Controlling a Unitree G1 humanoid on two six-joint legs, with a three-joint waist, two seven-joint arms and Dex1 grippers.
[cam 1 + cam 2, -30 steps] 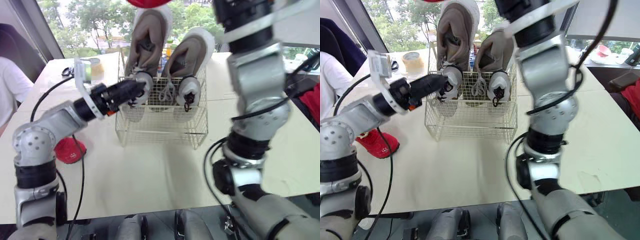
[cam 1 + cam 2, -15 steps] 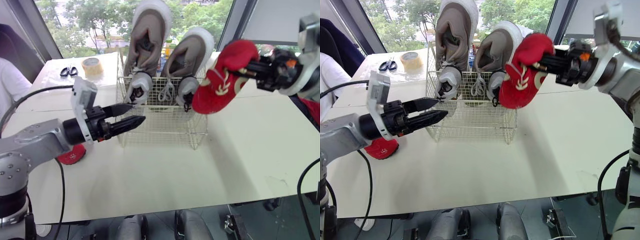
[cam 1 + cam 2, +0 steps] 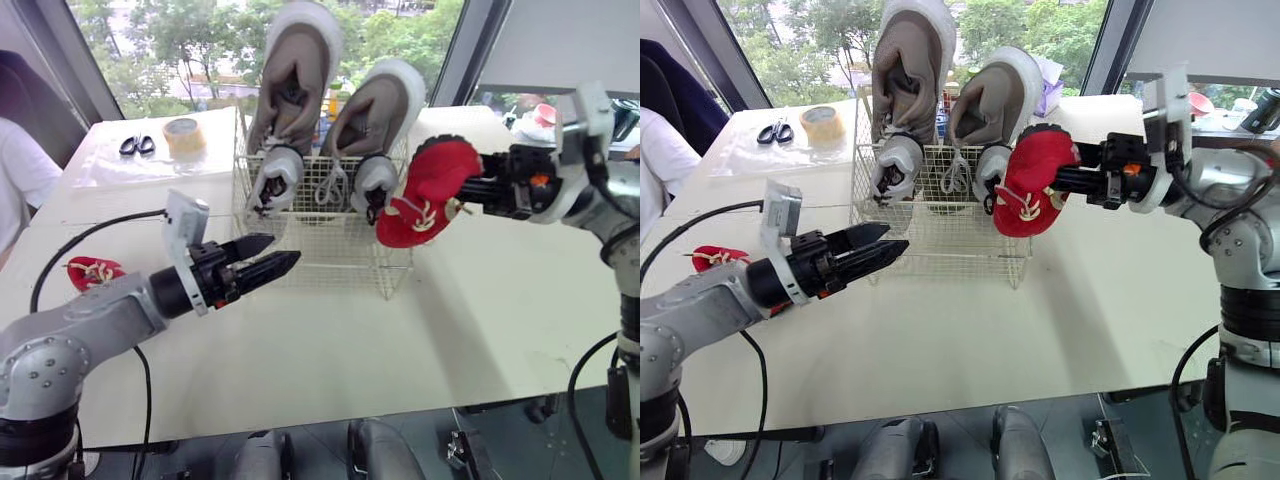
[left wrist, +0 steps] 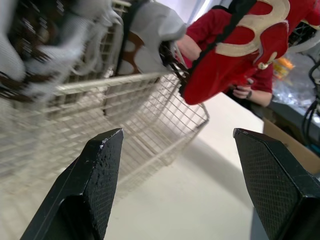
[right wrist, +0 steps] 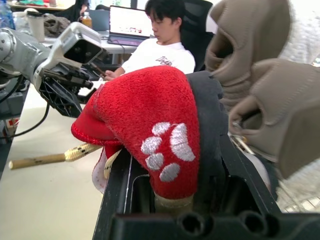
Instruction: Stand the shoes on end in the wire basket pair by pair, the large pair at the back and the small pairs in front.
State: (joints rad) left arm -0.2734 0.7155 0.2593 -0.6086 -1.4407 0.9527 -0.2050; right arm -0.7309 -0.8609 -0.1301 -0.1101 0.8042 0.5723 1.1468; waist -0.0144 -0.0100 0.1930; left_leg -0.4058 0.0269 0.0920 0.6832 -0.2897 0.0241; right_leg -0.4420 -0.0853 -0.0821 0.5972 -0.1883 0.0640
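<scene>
**Item 1. Right gripper** [image 3: 468, 190]: clenched on the red shoe [image 3: 428, 185], gripping it at the heel end. The shoe is held in the air, toe tipped down. It hangs at the wire basket's 3 o'clock, level with the rim and just beside the front right corner, not yet inside.

**Item 2. Left gripper** [image 3: 284, 248]: released and empty, its fingers well apart. It hovers above the table [image 3: 350, 340] at the basket's 8 o'clock, pointing towards 3 o'clock.

**Item 3. Wire basket** [image 3: 330, 250]: the large pair [image 3: 290, 90], grey-brown, stands on end along the back, toes up and rising well above the rim. The front row looks vacant.

**Item 4. Second red shoe** [image 3: 92, 272]: lies on the table, well out at the left gripper's 9 o'clock.

**Item 5. Sundries:** a roll of tape [image 3: 182, 130] and scissors [image 3: 135, 145] lie at the basket's 10 o'clock. A person [image 3: 20, 180] sits at the table's 9 o'clock edge.

**Step in hand, as judged:** the back row is done, and the first small shoe is being brought in for the front row.

**Next move calls for:** carrying the shoe towards 9 o'clock over the rim, turning it upright, and lowering it in front of the large pair. The laces must stay clear of the wire before the shoe is let go. The free arm seems best placed to fetch its mate.
</scene>
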